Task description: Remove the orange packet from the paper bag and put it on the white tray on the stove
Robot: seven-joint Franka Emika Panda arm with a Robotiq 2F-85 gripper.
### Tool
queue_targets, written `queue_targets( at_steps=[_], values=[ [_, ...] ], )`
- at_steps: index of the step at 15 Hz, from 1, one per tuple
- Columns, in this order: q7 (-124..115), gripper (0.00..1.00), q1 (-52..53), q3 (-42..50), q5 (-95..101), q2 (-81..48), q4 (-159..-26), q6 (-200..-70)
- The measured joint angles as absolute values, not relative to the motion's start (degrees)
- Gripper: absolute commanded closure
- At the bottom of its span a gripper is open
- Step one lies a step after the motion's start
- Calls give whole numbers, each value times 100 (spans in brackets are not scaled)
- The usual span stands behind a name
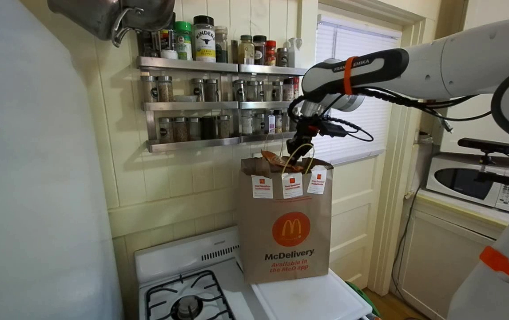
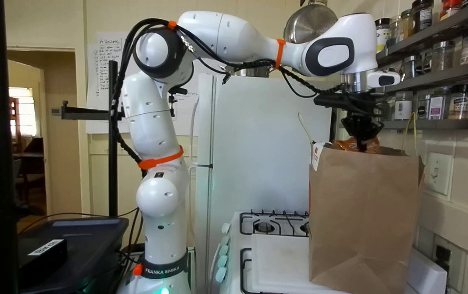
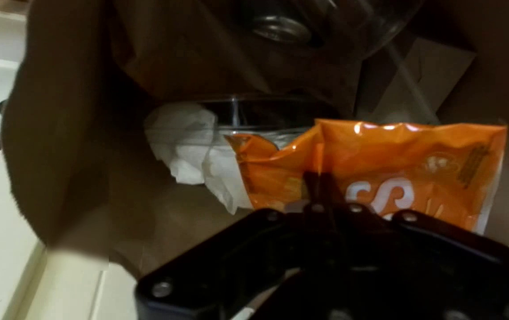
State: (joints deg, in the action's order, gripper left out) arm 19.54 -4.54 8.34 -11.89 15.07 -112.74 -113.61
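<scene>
Black gripper [image 3: 320, 180]: closed, pinching orange plastic packet [image 3: 374, 166].
Brown paper bag [image 1: 286, 222]: extraction step, apparently.
Flat white tray [image 2: 281, 261]: bag's eight o'clock in an exterior view; lift clear first.

In an exterior view I look slightly down across the surface [image 1: 239, 293] toward its back edge and the door [image 1: 356, 191]. In an exterior view I face the refrigerator [image 2: 266, 143] along that back edge, roughly level with the rim of the nearby paper bag [image 2: 364, 212]. In both exterior views: paper bag, arm [image 1: 441, 66], shelves [image 1: 190, 106]. My wrist view points down into the paper bag, close.
</scene>
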Motion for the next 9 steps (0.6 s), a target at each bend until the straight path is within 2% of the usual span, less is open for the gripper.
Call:
queue_targets(
  at_steps=[9],
  values=[
    [2064,100,-396,823,-1136,1650,-10649,-11609]
  ],
)
